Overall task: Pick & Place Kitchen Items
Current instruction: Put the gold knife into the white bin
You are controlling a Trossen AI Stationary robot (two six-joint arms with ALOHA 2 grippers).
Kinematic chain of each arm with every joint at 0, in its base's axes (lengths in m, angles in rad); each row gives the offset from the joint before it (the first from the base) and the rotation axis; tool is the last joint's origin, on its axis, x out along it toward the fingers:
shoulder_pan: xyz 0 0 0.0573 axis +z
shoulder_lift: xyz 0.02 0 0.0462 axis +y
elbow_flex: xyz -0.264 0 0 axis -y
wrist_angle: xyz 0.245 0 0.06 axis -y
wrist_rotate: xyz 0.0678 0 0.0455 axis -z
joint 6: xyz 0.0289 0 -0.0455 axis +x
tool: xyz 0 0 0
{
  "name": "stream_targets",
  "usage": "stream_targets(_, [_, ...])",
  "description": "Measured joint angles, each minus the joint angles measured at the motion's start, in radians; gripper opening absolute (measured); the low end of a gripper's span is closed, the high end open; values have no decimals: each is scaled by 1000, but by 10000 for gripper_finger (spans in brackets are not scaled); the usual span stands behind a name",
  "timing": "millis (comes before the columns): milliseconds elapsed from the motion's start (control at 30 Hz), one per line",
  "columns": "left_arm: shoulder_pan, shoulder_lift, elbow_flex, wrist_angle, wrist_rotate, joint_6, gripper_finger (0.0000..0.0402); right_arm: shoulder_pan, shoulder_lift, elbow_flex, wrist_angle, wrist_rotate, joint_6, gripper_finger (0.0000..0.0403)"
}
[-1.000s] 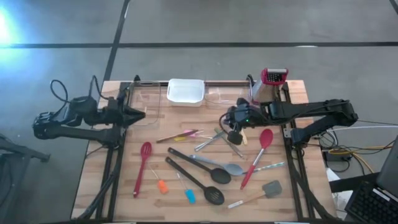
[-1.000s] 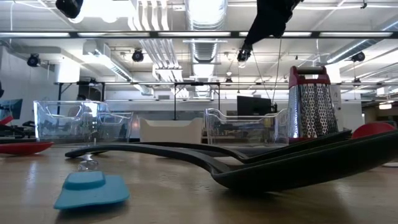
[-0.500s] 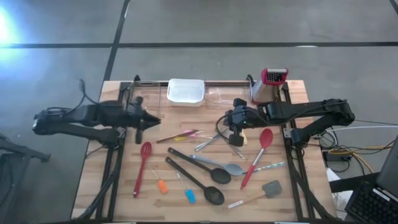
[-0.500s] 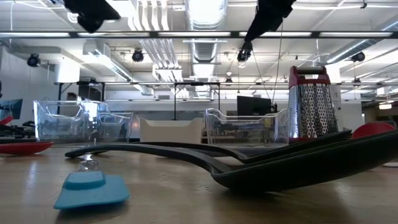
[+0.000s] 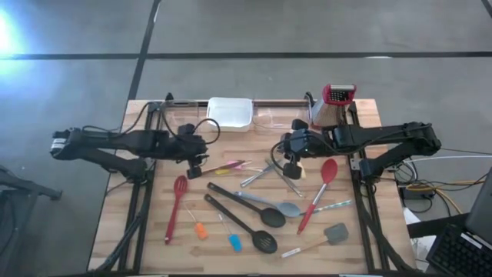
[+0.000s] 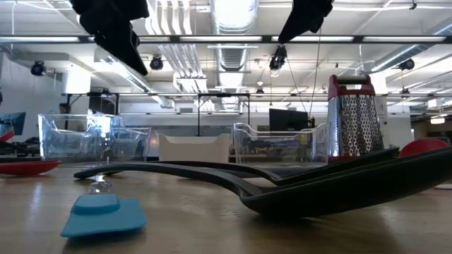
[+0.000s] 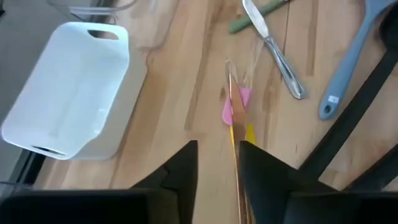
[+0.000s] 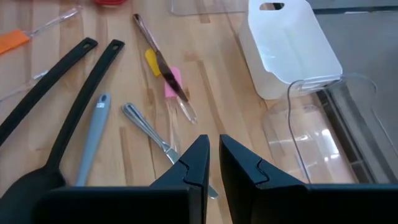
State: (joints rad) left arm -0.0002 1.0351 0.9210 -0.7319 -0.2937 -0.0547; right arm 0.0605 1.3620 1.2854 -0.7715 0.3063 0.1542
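Thin copper knife [image 7: 235, 118], crossing pink [image 7: 236, 104] and yellow pieces [image 7: 249, 132]

A white rectangular plastic tray [image 5: 229, 112] with a handle slot in one short end sits at the far edge of the pale wooden slatted table [image 5: 354, 246], midway along it. Clear plastic bins flank the tray: one [image 5: 181, 115] on its left, another [image 5: 273, 117] on its right. Beyond the right-hand bin, well apart from the tray, stands an upright metal box grater with a red top [image 5: 336, 101], near the table's far right corner.
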Motion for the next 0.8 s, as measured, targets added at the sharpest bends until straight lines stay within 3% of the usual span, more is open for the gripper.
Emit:
stream_targets(300, [0,125,10,-30,47,2,195,0,0,0,-1,12,3,34])
stream_targets(800, [0,366,8,-63,51,-14,197,0,0,-1,-1,12,1,34])
